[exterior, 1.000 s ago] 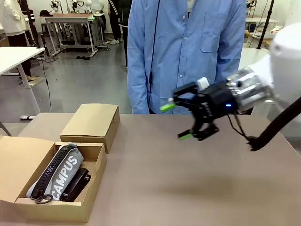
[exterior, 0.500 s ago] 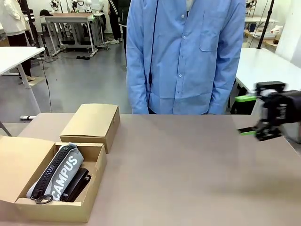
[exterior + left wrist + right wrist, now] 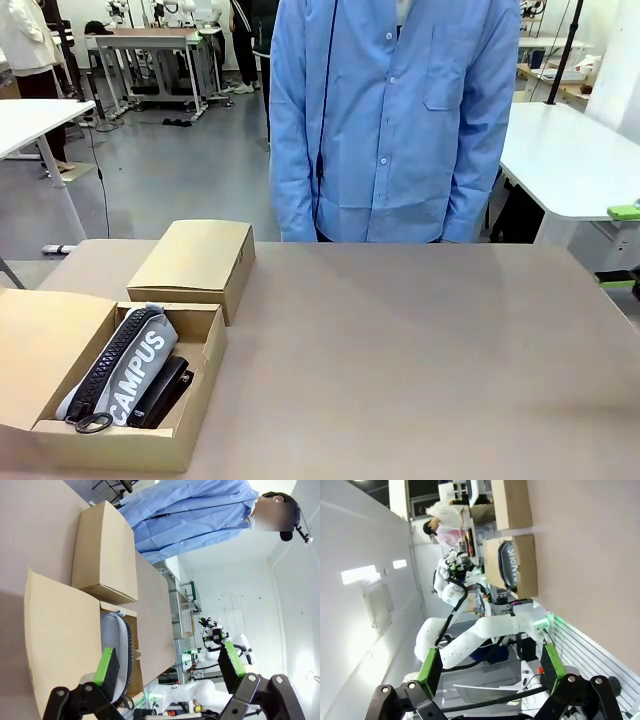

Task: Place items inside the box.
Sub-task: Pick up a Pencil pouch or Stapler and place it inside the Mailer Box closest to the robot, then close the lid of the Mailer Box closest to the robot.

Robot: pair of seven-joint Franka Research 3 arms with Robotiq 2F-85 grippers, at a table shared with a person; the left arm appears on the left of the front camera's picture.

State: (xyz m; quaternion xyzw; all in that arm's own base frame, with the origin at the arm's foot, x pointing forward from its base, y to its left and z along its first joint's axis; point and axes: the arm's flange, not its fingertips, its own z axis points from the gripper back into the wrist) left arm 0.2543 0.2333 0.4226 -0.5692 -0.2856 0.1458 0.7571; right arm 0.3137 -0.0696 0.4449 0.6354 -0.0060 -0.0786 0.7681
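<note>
**Right arm pulls away empty**

The right gripper (image 3: 490, 672), jaws spread and empty, has swung off to the table's right edge since a second ago, so its placing looks finished. The left gripper (image 3: 170, 667) hangs open off to the side of the box (image 3: 195, 425). Inside lie the CAMPUS pouch (image 3: 135, 372) and a black item, half hidden.

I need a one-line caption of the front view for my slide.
Open box holding a CAMPUS pouch; closed box behind; person stands across the table.
</note>
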